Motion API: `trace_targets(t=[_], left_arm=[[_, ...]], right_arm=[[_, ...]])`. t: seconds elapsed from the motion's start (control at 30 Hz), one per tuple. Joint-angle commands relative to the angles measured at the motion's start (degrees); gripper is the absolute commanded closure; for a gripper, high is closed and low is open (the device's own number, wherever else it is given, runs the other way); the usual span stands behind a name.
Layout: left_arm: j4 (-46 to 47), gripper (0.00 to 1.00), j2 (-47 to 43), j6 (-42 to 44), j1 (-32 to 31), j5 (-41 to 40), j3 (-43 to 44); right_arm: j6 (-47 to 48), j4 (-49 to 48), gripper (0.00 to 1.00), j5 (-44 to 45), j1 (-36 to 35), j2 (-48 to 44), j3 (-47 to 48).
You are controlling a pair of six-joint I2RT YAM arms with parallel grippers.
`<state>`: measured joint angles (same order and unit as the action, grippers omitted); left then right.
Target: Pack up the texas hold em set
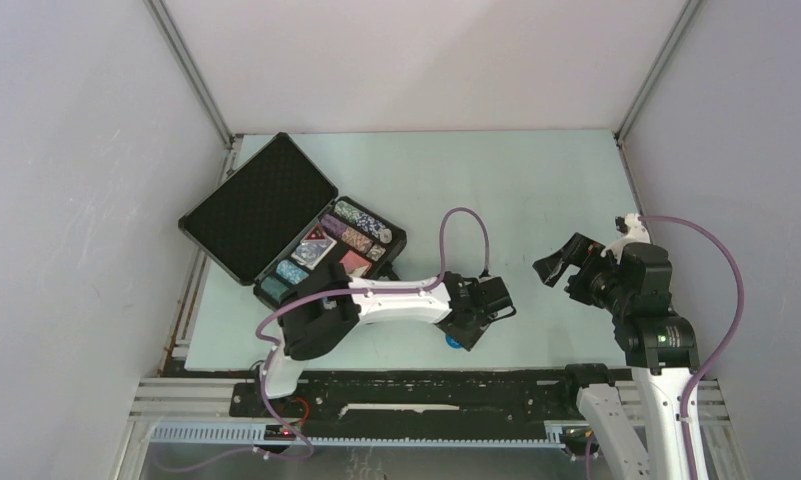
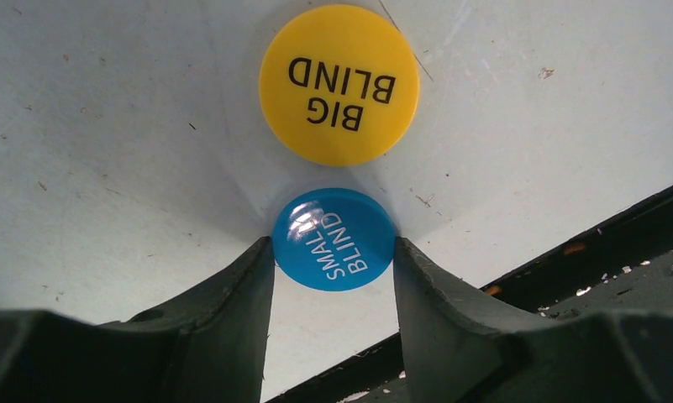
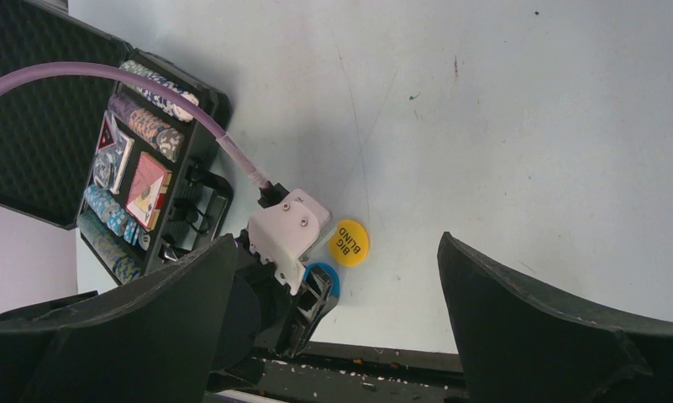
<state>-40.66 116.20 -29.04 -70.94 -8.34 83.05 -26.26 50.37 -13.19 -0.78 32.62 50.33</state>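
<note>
The blue round plastic disc [image 2: 334, 239] is glossy and carries the white words SMALL BLIND. Just above it in the left wrist view lies the yellow round plastic disc [image 2: 339, 84], printed BIG BLIND in black; a narrow gap seems to separate the two. The yellow one lies flat on the pale table [image 1: 516, 180], the blue one is tilted between the left gripper's fingers, at the lower centre of the top view, close to the near edge, where a black rail [image 2: 635, 252] runs. Bare table surface stretches toward the upper right of that view.

The black hard briefcase [image 1: 259, 212] stands open at the upper left, with rows of multicolour poker chips [image 1: 362, 222] and a red card deck [image 1: 354, 262] inside.

The left gripper [image 2: 333, 252] has its two dark fingers [image 2: 223, 311] on either side of the blue disc. Each tip touches its rim, so it grasps the disc. The right gripper [image 1: 558, 263] hangs at the right, well apart, with fingers spread wide and holding nothing.
</note>
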Motion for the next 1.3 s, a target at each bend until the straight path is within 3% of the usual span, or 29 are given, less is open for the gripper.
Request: trace_targets(t=[0.0, 0.53, 0.93, 1.27], left_arm=[[1.8, 0.65, -2.1, 0.9, 0.6, -2.8, -1.7], [0.2, 0.65, -12.0, 3.3, 7.0, -8.2, -6.7], [-3.4, 0.66, -26.3, 8.3, 22.4, -12.3, -12.2], [-1.7, 0.66, -27.6, 11.7, 34.9, -11.7, -14.3]], right_arm=[[0.9, -1.1, 0.0, 0.0, 0.3, -0.4, 0.1], [1.0, -1.1, 0.0, 0.0, 0.3, -0.2, 0.1], [1.1, -1.1, 0.0, -0.2, 0.3, 0.1, 0.1], [1.2, -1.1, 0.0, -0.6, 0.3, 0.5, 0.1]])
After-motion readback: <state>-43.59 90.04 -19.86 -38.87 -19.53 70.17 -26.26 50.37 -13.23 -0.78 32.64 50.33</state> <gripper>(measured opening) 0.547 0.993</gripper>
